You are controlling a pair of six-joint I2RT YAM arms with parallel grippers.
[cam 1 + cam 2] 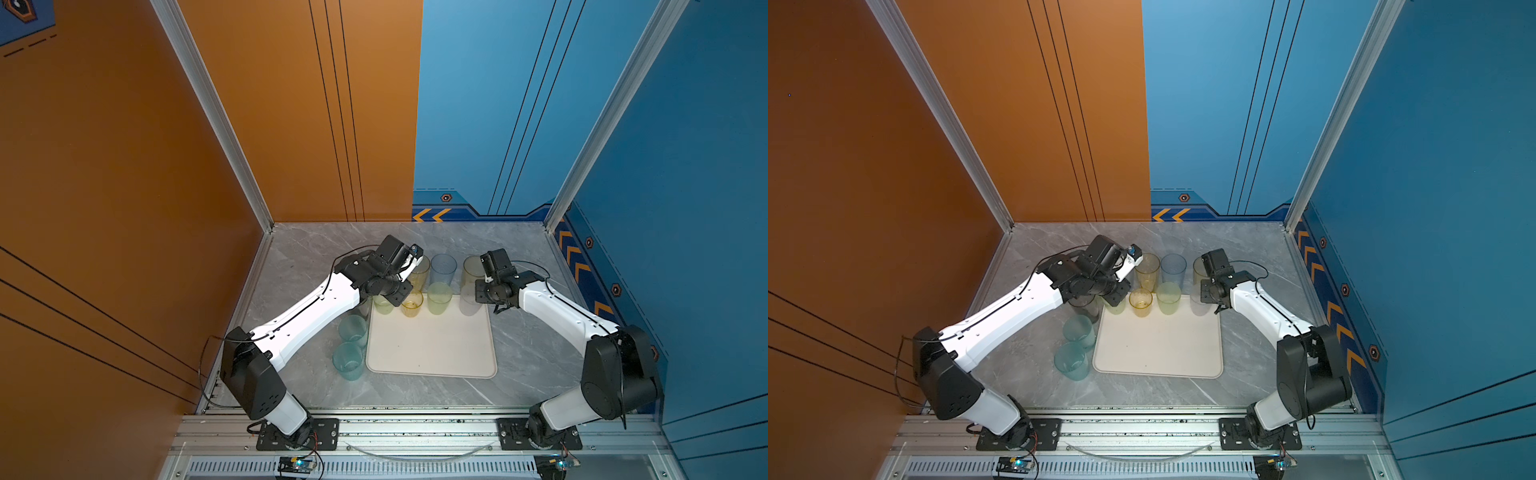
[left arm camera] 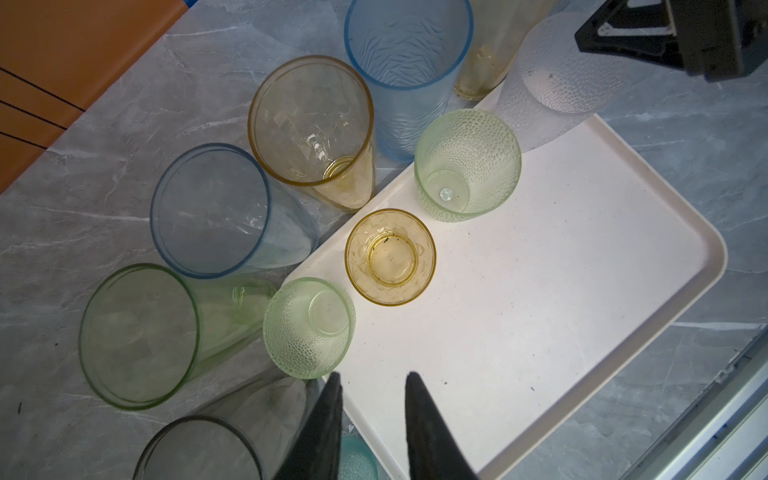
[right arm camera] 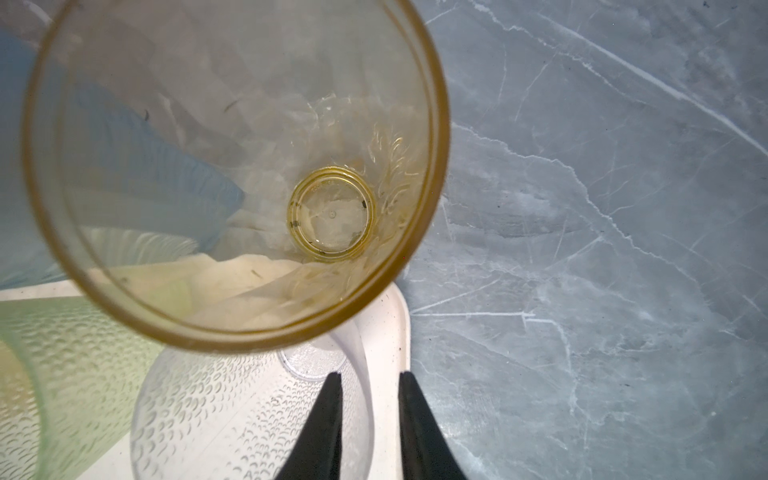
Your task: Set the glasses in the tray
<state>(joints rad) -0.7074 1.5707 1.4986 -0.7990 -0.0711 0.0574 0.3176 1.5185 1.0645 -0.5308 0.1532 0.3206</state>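
I've got the left tool [image 2: 373, 374] apart above the tray [image 2: 540, 291]; right tool [image 3: 370, 374] apart too, by the clear glass [image 3: 216, 415] at the tray's one o'clock.

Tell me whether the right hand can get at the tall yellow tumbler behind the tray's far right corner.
Probably yes. The right hand hovers open and empty right beside the tall yellow tumbler, with bare tabletop on one side. A clear dimpled tumbler stands just below the hand and could get bumped.
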